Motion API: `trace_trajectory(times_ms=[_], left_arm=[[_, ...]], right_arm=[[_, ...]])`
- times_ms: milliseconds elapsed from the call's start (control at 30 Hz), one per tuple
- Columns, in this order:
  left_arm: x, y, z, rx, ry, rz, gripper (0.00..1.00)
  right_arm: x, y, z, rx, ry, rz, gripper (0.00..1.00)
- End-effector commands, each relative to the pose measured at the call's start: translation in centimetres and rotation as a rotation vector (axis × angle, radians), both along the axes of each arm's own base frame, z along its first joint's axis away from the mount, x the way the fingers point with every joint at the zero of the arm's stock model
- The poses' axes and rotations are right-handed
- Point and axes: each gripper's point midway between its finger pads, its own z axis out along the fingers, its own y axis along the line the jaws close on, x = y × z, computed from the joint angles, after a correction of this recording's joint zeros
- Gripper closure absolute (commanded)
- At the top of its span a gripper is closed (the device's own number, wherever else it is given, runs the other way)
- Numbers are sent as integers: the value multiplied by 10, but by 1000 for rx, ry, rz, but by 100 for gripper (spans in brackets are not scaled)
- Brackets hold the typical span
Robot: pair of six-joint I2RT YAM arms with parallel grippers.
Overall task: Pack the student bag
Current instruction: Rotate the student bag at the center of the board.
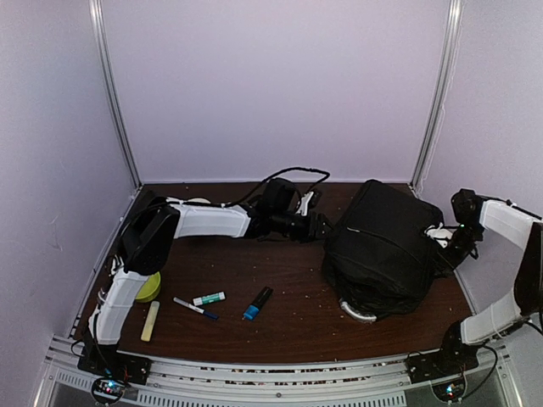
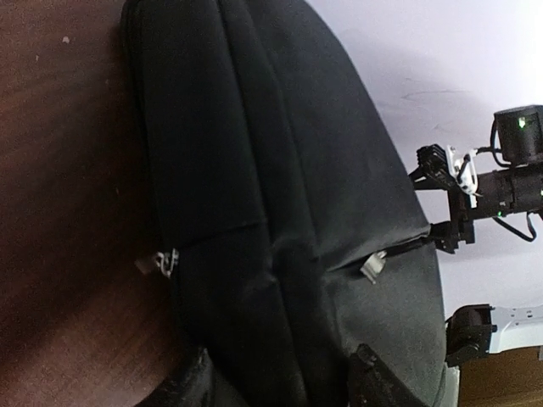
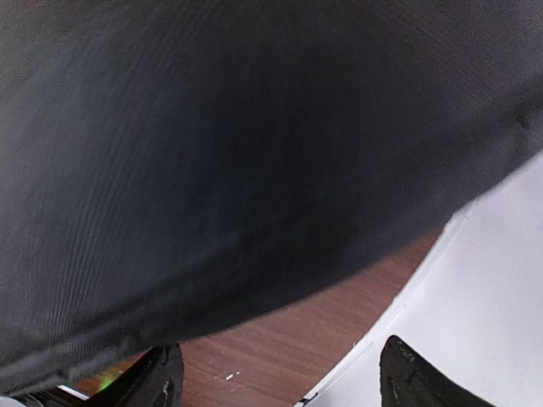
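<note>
Presently in hand: likely squaring up and bracing the student bag (image 1: pixel 382 246) ahead of opening it; no sign yet of anything packed.
Bag position: right half of the tabletop (image 1: pixel 280 271), lying flat, closed as far as visible, grey handle (image 1: pixel 356 312) toward the near edge.
Left gripper (image 1: pixel 318 225): at the bag's left side, fingers spread, bag edge just ahead of them, pinching nothing.
Right gripper (image 1: pixel 441 236): low at the bag's right side, close to the wall, fingers spread wide over bare tabletop, holding nothing.
Zipper pulls (image 2: pixel 165 261): two metal tabs seen from the left wrist, both untouched.
Loose items: pen (image 1: pixel 195 308), white-green marker (image 1: pixel 209 298), blue highlighter (image 1: pixel 257 303), yellow highlighter (image 1: pixel 150 320), green round object (image 1: pixel 149 287), all well apart from the bag, front left.
Next move calls for: pinching one zipper pull, steadying the opposite side, then drawing along the seam; demands careful alignment on a small tab over soft fabric.
</note>
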Motion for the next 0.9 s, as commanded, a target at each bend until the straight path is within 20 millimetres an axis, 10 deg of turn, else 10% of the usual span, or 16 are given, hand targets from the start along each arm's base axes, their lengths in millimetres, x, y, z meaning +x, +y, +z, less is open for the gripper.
trace_trajectory(times_ms=[0,300,633,867], left_arm=[[-23,9,-20,54,19,-81,47],[-60,39,-28,103,-52,-130,50],[-113,46,-52,243,-198,-245,55],[-129,79,-26,306,-301,-267,47]], right_arm=[[38,9,-6,-59,-6,67,22],[102,87,-28,-106,34,313,25],[191,150,18,-52,-200,383,24],[185,152,56,-17,-261,366,23]])
